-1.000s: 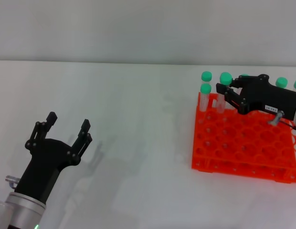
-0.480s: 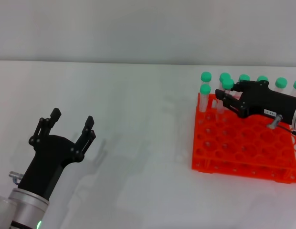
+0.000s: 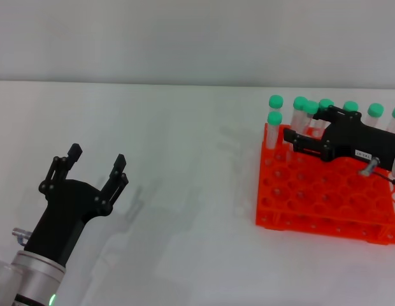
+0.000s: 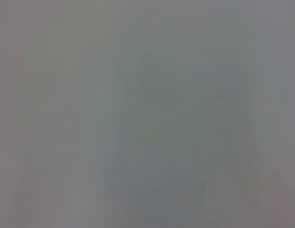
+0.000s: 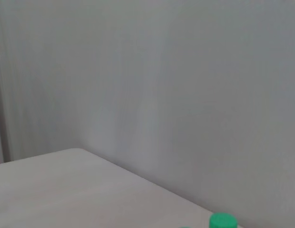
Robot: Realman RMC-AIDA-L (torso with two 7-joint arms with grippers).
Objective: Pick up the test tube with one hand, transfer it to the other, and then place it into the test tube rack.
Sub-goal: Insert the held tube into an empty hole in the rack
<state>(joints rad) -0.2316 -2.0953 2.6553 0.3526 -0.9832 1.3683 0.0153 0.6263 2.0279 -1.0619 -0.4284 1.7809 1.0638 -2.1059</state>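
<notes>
Looks near done: the tube [image 3: 310,118] leans in the rack [image 3: 325,191] among the other capped tubes, the right gripper [image 3: 298,141] just beside it, fingers apparently parted and empty, while the left gripper [image 3: 95,167] hangs open and empty, well away.

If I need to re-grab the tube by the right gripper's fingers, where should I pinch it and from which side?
Judging by the head view, take the test tube on the clear shaft just under its green cap, coming from above and the robot's right, where the right gripper sits. It leans in the test tube rack with capped neighbours close on both sides, so squeeze front-to-back.
</notes>
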